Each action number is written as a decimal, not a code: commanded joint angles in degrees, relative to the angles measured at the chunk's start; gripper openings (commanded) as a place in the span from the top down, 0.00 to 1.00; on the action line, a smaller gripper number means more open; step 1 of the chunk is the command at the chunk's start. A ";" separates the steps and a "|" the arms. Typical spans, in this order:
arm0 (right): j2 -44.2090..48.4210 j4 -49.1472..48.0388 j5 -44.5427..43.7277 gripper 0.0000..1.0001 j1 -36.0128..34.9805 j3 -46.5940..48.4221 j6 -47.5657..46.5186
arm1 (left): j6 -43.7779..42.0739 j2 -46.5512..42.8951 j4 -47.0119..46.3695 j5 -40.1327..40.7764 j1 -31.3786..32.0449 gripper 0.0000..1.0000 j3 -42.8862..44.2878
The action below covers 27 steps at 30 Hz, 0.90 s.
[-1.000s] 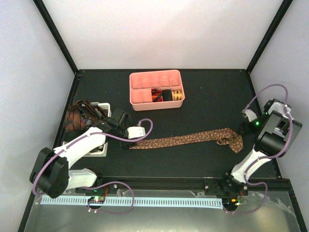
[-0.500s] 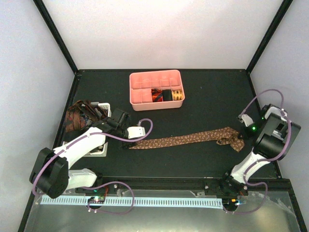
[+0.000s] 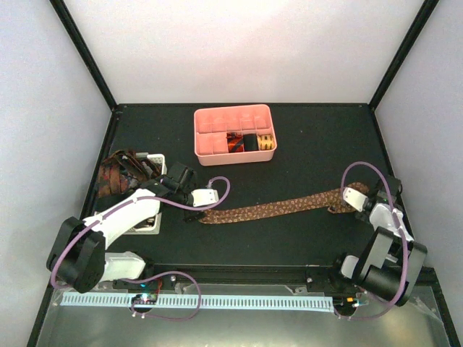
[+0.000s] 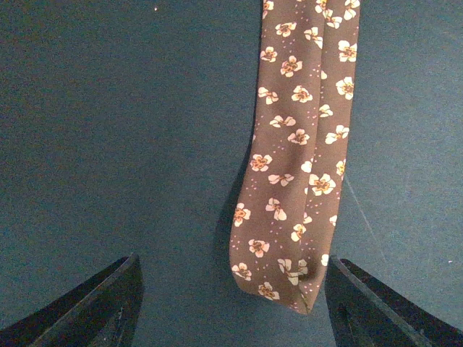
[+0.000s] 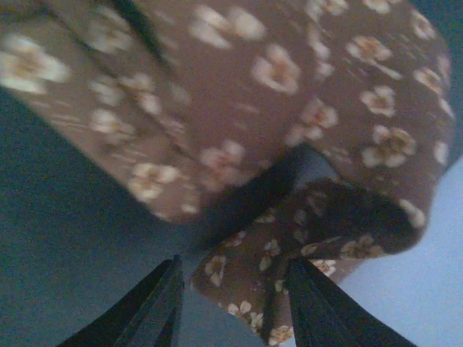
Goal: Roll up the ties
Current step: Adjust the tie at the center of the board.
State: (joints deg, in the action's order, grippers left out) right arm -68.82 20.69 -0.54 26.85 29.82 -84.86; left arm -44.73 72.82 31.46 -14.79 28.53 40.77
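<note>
- Left gripper (image 4: 231, 260): fingers wide, straddling the tie's (image 3: 275, 208) left tip. Pinch it squarely.
- Right gripper (image 5: 233, 267): half-open over the bunched right end. Flatten that before rolling.

Brown floral tie (image 3: 275, 208) laid out flat left to right, right end crumpled, rolled ties (image 3: 250, 142) farther back

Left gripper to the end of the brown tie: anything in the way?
Nothing visible. In the left wrist view the brown tie ends flat on the bare table, with its tip between the fingers of the open left gripper. No other object is in that gap.
</note>
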 commanded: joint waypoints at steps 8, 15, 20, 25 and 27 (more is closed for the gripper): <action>-4.87 5.80 -3.66 0.41 5.99 15.80 1.15 | 0.35 0.13 1.13 -1.31 -0.34 0.26 1.92; -13.56 35.09 9.74 0.25 5.94 28.94 10.82 | 0.41 7.49 3.40 -3.71 2.15 0.20 5.29; -20.73 42.45 17.26 0.28 5.90 34.42 21.52 | 2.52 14.26 2.97 1.03 4.59 0.28 7.96; -21.80 42.65 18.81 0.32 5.95 32.51 28.71 | 1.92 15.24 2.90 7.73 3.90 0.56 6.42; -21.15 41.18 18.84 0.32 6.02 30.44 32.04 | 2.25 14.14 1.45 9.02 2.05 0.64 5.31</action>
State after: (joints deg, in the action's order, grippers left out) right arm -90.72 59.70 14.76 32.82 62.67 -61.80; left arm -42.65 88.55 33.58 -10.63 32.73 46.78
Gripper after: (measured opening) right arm 0.686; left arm 0.419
